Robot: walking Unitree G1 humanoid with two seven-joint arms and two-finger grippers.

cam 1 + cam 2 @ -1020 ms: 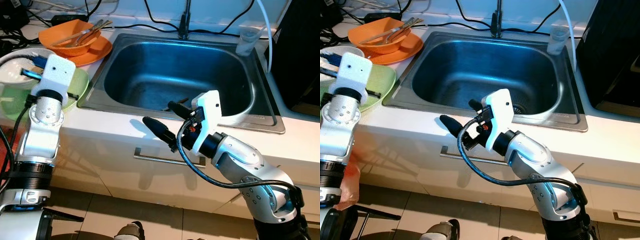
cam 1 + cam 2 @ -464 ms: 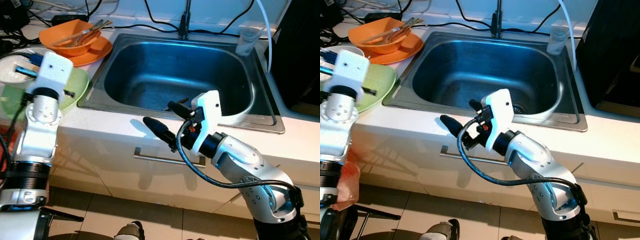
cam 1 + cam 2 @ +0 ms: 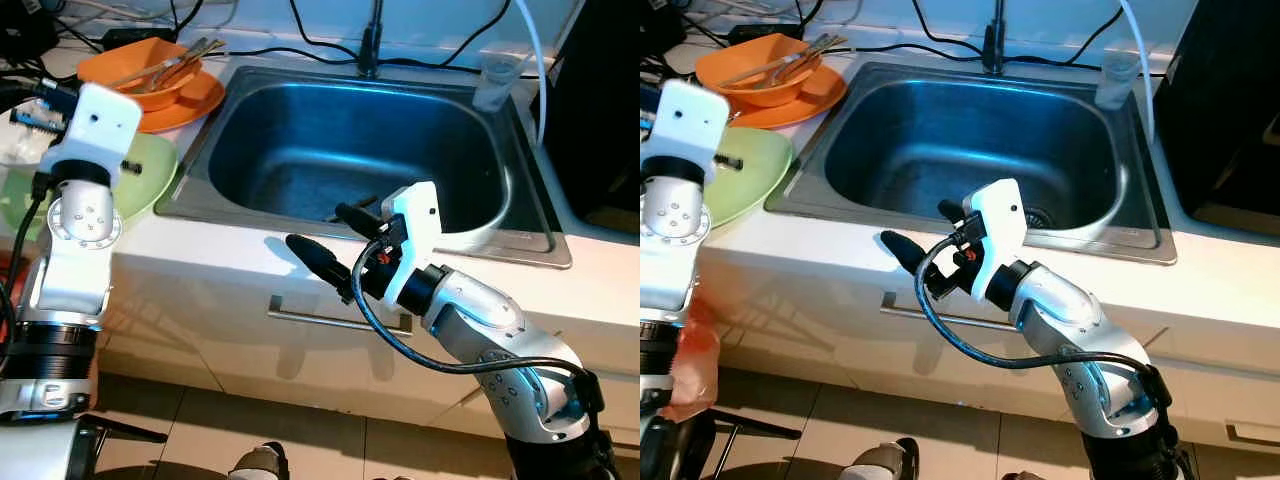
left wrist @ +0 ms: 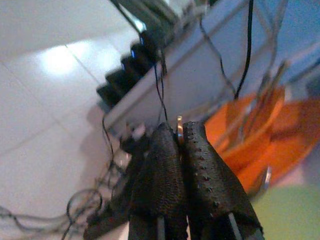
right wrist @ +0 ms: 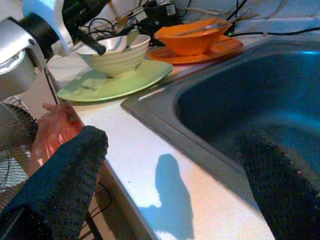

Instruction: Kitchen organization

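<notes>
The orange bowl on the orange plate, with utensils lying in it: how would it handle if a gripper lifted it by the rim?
The orange bowl looks like thin plastic, so probably light and rigid. The loose utensils stick out past its rim and would likely slide or clatter if it tilts. It sits on the orange plate, which may shift along with it.

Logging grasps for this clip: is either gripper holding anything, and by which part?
Left gripper is shut on a thin metal piece, gripped near its tip; what it is cannot be told. Right gripper is open, holding nothing.
</notes>
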